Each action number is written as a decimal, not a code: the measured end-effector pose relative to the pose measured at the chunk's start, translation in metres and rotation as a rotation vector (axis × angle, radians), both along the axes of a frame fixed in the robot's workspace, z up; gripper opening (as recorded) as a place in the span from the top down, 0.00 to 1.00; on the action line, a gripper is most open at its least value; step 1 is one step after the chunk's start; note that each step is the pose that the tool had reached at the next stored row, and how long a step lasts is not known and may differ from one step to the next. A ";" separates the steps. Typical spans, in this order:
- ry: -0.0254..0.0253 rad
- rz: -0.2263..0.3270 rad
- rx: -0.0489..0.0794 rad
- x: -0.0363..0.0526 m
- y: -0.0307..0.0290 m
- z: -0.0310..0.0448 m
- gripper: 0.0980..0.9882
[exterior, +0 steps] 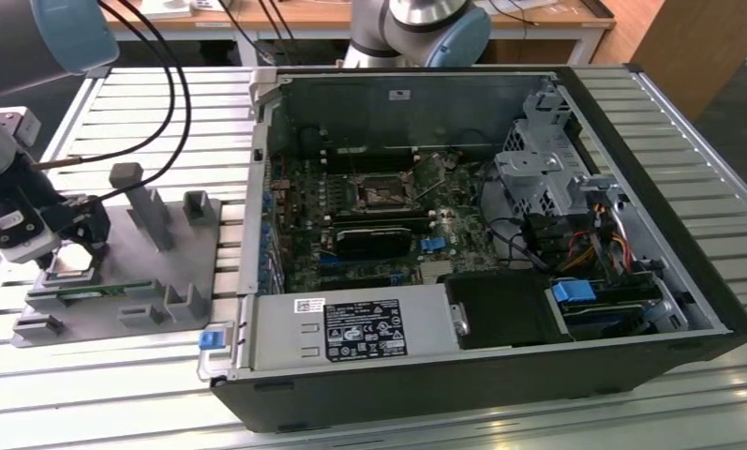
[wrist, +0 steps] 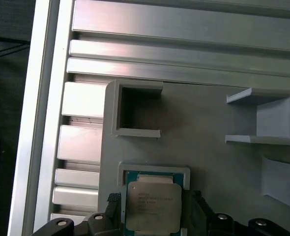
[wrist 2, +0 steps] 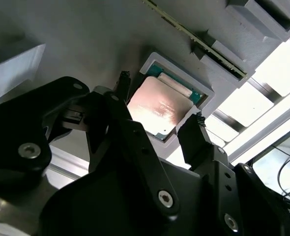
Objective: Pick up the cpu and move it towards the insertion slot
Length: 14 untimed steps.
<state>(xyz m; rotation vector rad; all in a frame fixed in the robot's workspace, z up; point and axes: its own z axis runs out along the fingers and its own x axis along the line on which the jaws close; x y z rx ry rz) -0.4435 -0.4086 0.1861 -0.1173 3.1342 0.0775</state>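
My two black fingers [wrist 2: 200,133] are matte, angular and bolted with shiny screws. They are spread apart, one on each side of the cpu [wrist 2: 160,105]. I cannot tell whether their tips touch its edges. My gripper [wrist 2: 159,101] hangs just above the chip and has not lifted it.

The cpu is a flat square. Its smooth silvery metal lid has rounded corners and catches a warm glare, and a thin teal-green border shows around it. It lies flat in a shallow pocket with a raised square frame, moulded into a pale grey plastic tray [wrist: 204,147] with a dull, slightly grainy surface. In the first wrist view, open boxy pockets with thin straight walls stand up from the same tray. A long thin green strip [wrist 2: 199,45] rests on edge in notched holders just beside the chip's pocket.

In the exterior view, the tray sits on a table [exterior: 160,103] of ribbed, brushed aluminium slats, with my gripper over its end at the exterior view's left. The insertion slot [exterior: 382,194], a small dark square in a silvery metal frame, lies on the board inside an open black computer case [exterior: 473,380]. It is well apart from the chip, toward the exterior view's right.
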 end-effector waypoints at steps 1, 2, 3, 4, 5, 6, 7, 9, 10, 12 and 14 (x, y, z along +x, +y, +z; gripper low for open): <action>0.0000 0.000 0.000 0.0000 0.0005 -0.0002 0.36; 0.0002 0.000 0.000 -0.0002 0.0007 -0.0004 0.36; 0.0004 0.000 0.000 -0.0004 0.0009 -0.0004 0.36; 0.0003 0.000 0.000 -0.0008 0.0011 -0.0007 0.36; 0.0002 0.000 0.000 -0.0012 0.0011 -0.0010 0.36; 0.0002 0.000 0.000 -0.0015 0.0012 -0.0012 0.36; 0.0001 0.000 0.000 -0.0018 0.0012 -0.0015 0.36; 0.0001 0.000 0.000 -0.0023 0.0013 -0.0020 0.36; 0.0002 0.000 0.000 -0.0025 0.0013 -0.0021 0.36; 0.0002 0.000 0.000 -0.0028 0.0014 -0.0024 0.36; 0.0002 0.000 0.000 -0.0030 0.0015 -0.0025 0.37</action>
